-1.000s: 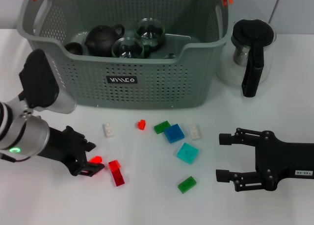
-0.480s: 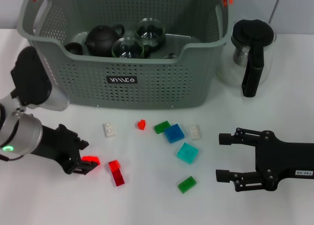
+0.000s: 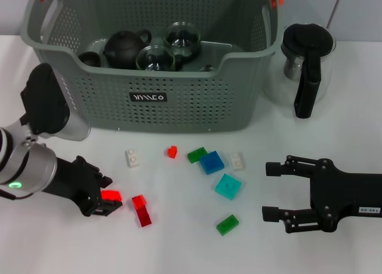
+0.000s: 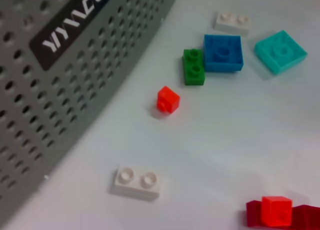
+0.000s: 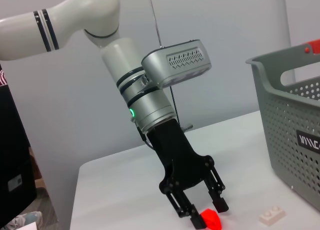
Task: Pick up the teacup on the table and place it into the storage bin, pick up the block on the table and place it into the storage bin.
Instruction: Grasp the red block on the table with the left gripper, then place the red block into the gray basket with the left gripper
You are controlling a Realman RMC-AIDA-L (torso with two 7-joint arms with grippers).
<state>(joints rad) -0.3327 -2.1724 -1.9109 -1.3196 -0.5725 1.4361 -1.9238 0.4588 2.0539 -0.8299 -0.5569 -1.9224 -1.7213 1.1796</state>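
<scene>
on the smooth white table (image 3: pixel 346 137), a small red plastic block (image 3: pixel 111 196) lies between the fingers of the left tool (image 3: pixel 102 201) before the grey perforated plastic storage bin (image 3: pixel 179 101); the right tool (image 3: pixel 270 190) is held apart.

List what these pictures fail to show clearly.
- Storage bin: the head view's top edge cuts its back wall; its front wall hides the lower parts of the dark teapot and glass cups.
- Left gripper: part open around a small red block, whose shape the fingers partly cover; the left wrist view shows no fingers.
- Glass pitcher: contents unclear.
- Right gripper: open, idle, arm cut off.
</scene>
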